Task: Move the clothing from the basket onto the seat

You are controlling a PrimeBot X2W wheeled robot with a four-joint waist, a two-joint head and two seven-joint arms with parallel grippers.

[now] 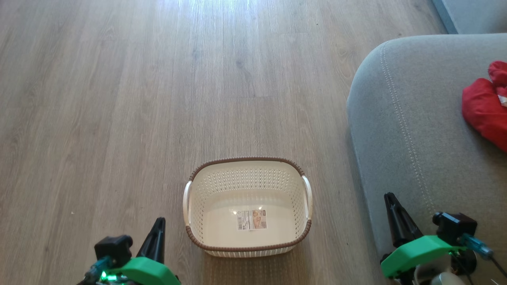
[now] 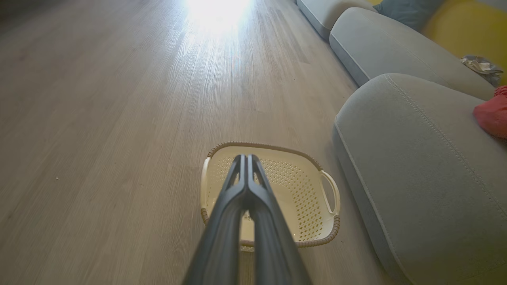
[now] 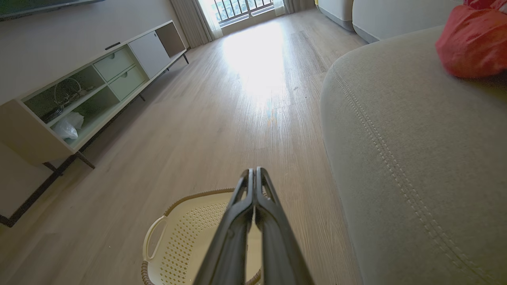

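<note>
One basket (labelled), clothing on one seat.

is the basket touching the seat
Apart. The head view shows a strip of bare floor between the basket and the seat; the left wrist view shows the same gap.

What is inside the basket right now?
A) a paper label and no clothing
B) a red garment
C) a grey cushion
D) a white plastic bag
A: the basket has a paper label on its floor and no fabric, while the red clothing lies on the grey seat.
</note>
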